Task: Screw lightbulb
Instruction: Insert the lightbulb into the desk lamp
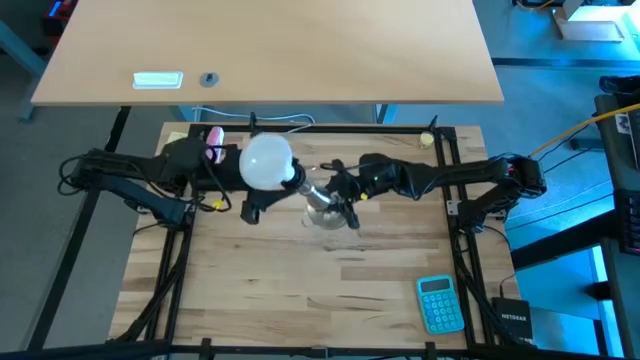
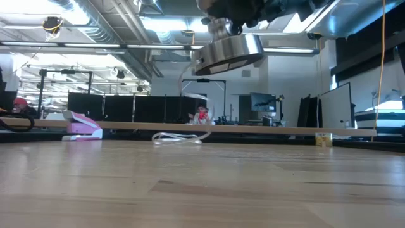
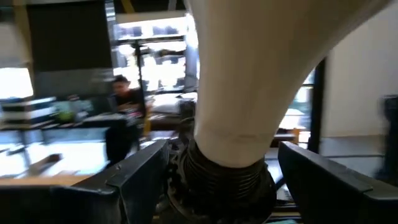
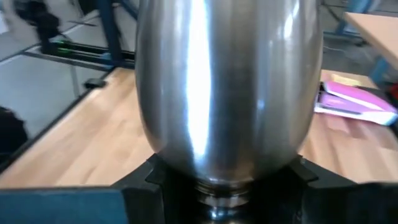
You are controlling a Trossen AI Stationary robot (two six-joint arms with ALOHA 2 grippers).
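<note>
The left gripper [image 3: 214, 177] stands with its fingers [image 3: 134, 174] apart, either side of the lightbulb [image 1: 268, 162] neck — not pinching. The bulb's thread sits at the mouth of the metal socket stand [image 4: 227, 87], which the right gripper [image 1: 345, 195] clamps above the table [image 1: 300, 290]. Next turn — re-grip squarely, keep the bulb in line with the stand.

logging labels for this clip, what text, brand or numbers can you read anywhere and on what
"NETGEAR", only just legible, on the small black box at the table's right edge, high view.
Teal calculator: its keys and display are too small to read.
White plate on the far desk: no print can be made out.
Lightbulb and metal socket stand: no markings visible in any view.
</note>
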